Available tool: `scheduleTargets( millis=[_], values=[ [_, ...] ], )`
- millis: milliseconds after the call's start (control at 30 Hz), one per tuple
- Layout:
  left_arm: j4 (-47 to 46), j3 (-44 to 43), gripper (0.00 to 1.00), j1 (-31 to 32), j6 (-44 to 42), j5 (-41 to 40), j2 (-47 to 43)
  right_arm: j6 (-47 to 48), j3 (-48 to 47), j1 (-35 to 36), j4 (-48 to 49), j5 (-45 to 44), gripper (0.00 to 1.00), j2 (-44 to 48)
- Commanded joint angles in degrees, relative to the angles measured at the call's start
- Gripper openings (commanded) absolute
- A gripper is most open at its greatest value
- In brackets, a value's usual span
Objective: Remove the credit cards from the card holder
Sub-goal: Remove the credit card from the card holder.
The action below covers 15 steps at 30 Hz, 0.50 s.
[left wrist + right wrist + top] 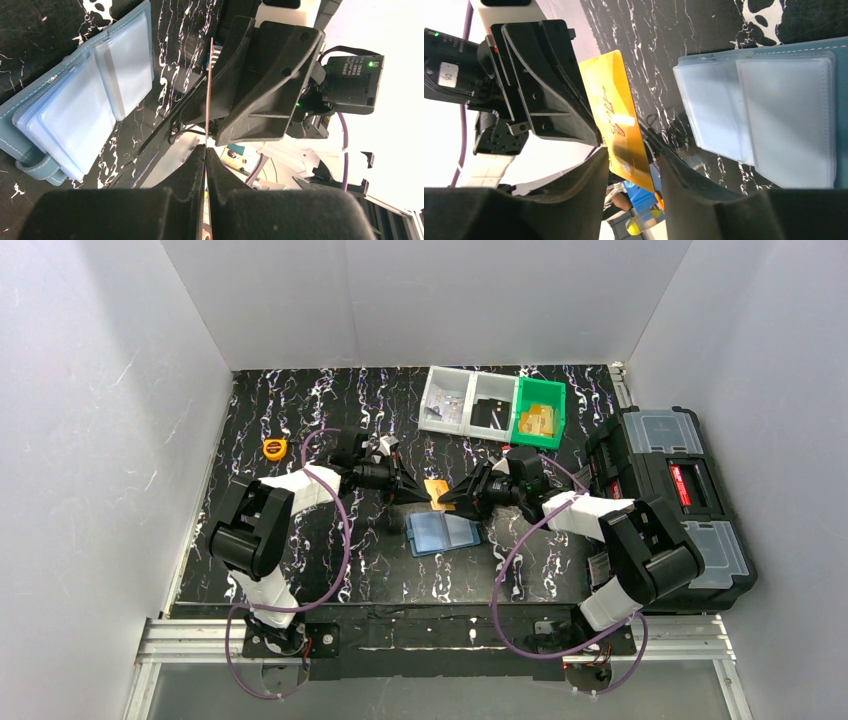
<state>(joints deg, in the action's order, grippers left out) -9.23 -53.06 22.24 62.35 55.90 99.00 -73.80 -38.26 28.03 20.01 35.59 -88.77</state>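
The card holder (443, 532) lies open on the worktop (330, 410), just below centre frame. Above it the left gripper (206, 152) pinches the orange card (616, 115), while the right gripper (631, 157) gapes around its other end. The card is probably light, stiff and slick, best clamped across its flat faces

left arm (300, 485): white links, reaching from near left toward table centre, wrist pointing right
right arm (590, 510): mirrored from near right, wrist pointing left
left gripper (206, 149): black fingers pinched on orange-yellow plastic card (616, 100)
right gripper (630, 152): fingers parted, straddling that card's other end
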Motion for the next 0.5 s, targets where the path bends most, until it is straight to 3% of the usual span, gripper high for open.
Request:
scheduleTargets(
  millis=[0,233,467],
  values=[
    [-1.25,0.46,0.00,-0.27,1.73,2.98,-2.87,-6.84,1.61,-1.04,11.81,3.06,0.43,-0.80],
    [1.75,0.28,0.00,-0.27,-0.47,3.40,-3.24,-9.06,2.23,-1.48,15.50,3.75,0.01,-1.95],
    [14.87,-3.21,0.53,-0.27,-9.33,-1.61,-5.42,-4.13,0.78,-1.49,8.47,2.73,0.01,-0.61]
  ],
)
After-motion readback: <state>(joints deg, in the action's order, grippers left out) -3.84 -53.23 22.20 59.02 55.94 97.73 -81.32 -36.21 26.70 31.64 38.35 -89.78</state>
